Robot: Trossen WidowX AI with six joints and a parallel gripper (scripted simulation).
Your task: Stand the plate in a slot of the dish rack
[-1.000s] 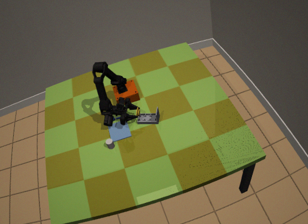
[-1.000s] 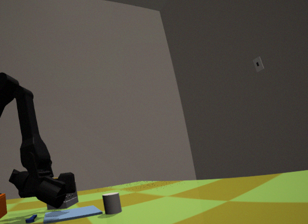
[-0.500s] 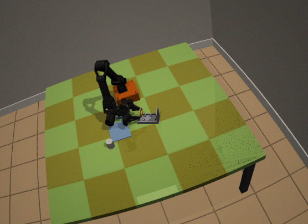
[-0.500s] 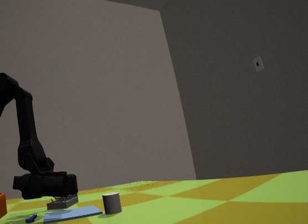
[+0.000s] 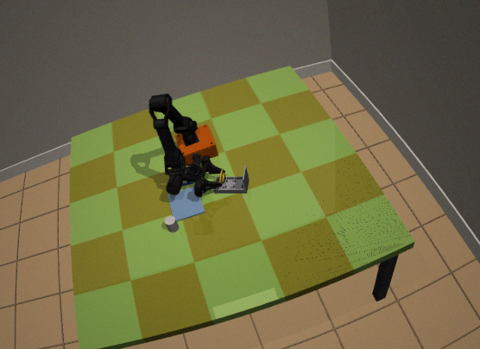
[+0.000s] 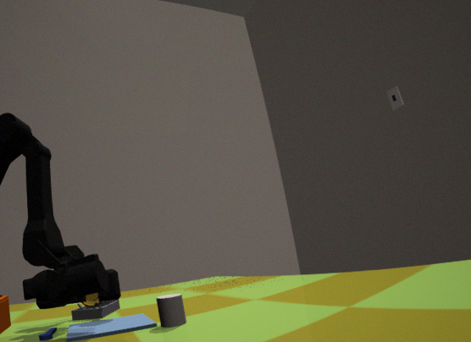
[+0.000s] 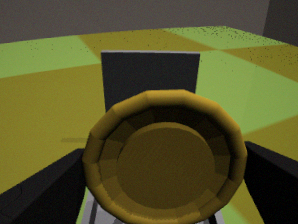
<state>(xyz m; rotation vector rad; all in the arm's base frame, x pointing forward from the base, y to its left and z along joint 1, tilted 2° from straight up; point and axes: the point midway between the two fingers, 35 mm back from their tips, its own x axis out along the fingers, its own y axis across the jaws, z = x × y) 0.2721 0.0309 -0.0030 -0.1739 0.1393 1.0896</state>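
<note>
The yellow plate (image 5: 222,175) (image 6: 91,300) (image 7: 166,167) stands roughly upright between the fingers, its round face towards the wrist camera. My gripper (image 5: 222,179) (image 7: 163,154) is shut on the plate, one finger at each side of its rim. The grey dish rack (image 5: 233,191) (image 6: 86,314) (image 7: 151,75) lies on the table with its tall end panel beyond the plate. The plate is over the rack's near end, opposite that panel. The plate hides much of the rack floor in the wrist view; whether its lower edge is in a slot cannot be told.
A flat blue board (image 5: 186,207) (image 6: 112,325) lies beside the rack. A grey cylinder (image 5: 171,224) (image 6: 172,311) stands at the board's far corner from the arm. A small dark blue object (image 6: 47,334) lies near the board. The arm's orange base block (image 5: 208,139) (image 6: 3,316) is behind.
</note>
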